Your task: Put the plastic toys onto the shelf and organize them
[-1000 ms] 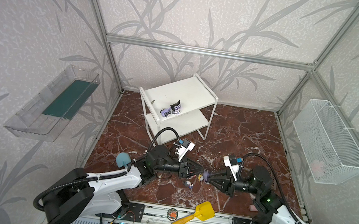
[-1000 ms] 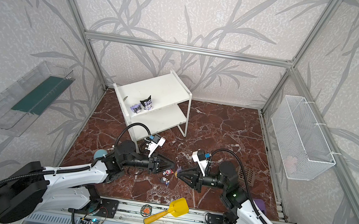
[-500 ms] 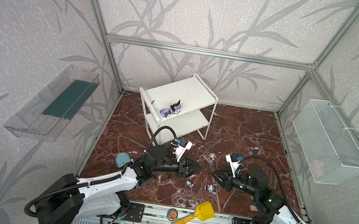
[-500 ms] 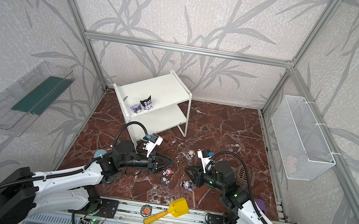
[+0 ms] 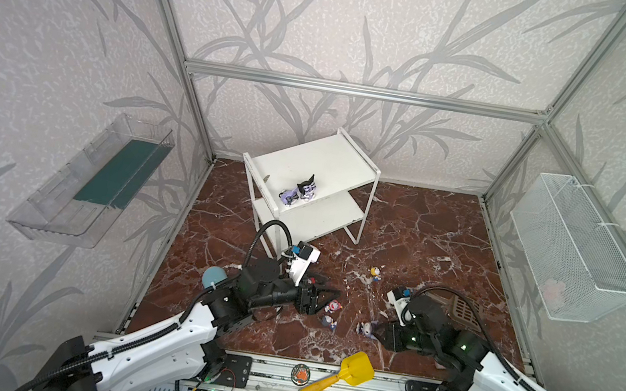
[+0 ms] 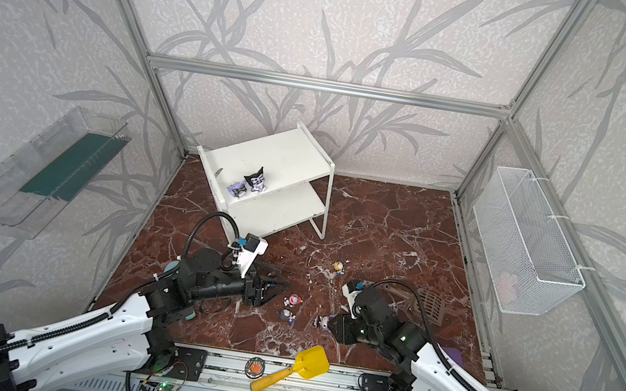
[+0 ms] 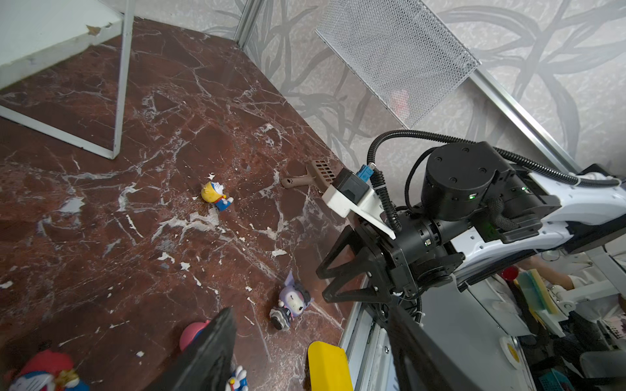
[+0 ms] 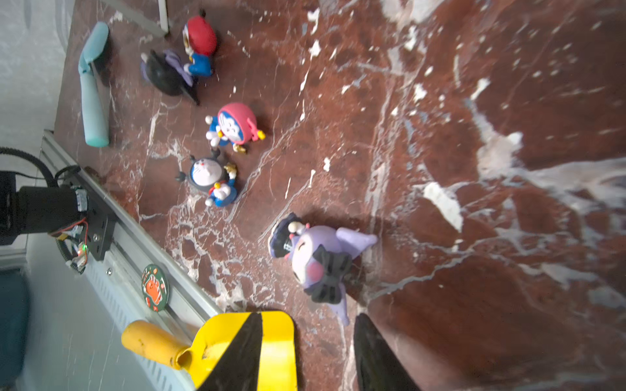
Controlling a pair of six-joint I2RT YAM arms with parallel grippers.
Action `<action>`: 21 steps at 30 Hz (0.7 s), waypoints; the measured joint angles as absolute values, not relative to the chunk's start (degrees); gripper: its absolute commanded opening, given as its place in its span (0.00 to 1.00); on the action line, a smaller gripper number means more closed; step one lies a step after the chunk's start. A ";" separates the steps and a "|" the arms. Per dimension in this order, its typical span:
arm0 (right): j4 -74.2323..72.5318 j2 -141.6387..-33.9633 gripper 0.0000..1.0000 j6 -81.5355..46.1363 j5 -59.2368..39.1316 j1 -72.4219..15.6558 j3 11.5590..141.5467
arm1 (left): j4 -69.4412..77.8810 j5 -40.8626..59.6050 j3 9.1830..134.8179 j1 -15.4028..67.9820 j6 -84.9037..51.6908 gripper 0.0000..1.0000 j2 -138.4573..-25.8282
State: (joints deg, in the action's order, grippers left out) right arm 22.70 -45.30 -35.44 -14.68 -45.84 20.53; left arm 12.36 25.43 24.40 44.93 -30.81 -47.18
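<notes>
**Right gripper** (image 7: pixel 321 285): the jaws stand apart with nothing between them. It sits low over the red-brown marble floor (image 5: pixel 424 230), well apart from the white two-tier metal shelf (image 5: pixel 324 164), on the robot's side of it. The purple plastic figurine with pointed ears and a black bow (image 8: pixel 321 260) lies on its side just ahead of the fingertips (image 8: pixel 372 348), not between them.

**Left gripper** (image 5: pixel 325 301): the jaws stand apart and are empty. It is nearer the shelf than the right gripper.
- The pink-headed figurine (image 8: pixel 233 123) lies just beside it.
- The grey-headed figurine (image 8: pixel 210 179) lies a little farther from the shelf.

**Near the foot of the shelf:** the red-headed figurine (image 8: pixel 200 40) and the black-and-purple figurine (image 8: pixel 166 74) lie against each other. The yellow-headed figurine (image 5: pixel 375 273) sits apart from them, also near the shelf.

**On the shelf:** the pale purple figurine (image 5: pixel 289 196) and the black-eared figurine (image 5: pixel 306 189) stand side by side at the front edge of the top board.

**Handling (judgement):**
- The figurines look like light, rigid moulded plastic.
- The glossy round heads will likely slip under a pinch at their crown.
- The thin ears and the bow are probably the weakest points.
- Take hold across the widest part of the head or torso, with the pads flat on opposite sides, and avoid the ears
</notes>
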 measured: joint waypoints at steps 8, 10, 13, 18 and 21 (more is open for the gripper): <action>15.44 -56.55 0.52 -38.87 -18.41 -46.59 19.42 | 4.91 25.10 27.62 44.93 -29.52 0.92 -46.92; 13.82 -59.11 0.54 -39.18 -18.52 -46.63 19.44 | 2.79 24.93 29.54 44.93 -29.02 0.93 -46.28; 11.70 -62.17 0.54 -39.33 -18.15 -46.61 20.62 | 0.64 24.49 31.05 44.93 -28.21 0.94 -44.45; 11.51 -67.70 0.51 -36.77 -16.51 -44.93 24.27 | -2.50 23.53 31.05 44.93 -27.77 0.94 -41.60; 14.57 -71.61 0.51 -32.64 -15.00 -42.98 28.47 | -3.49 23.16 31.05 44.93 -27.55 0.94 -40.73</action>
State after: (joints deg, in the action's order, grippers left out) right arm 14.57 -71.61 -32.64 -15.00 -42.98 28.47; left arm -3.49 23.16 31.05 44.93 -27.55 -40.73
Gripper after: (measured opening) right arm 0.510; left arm 0.942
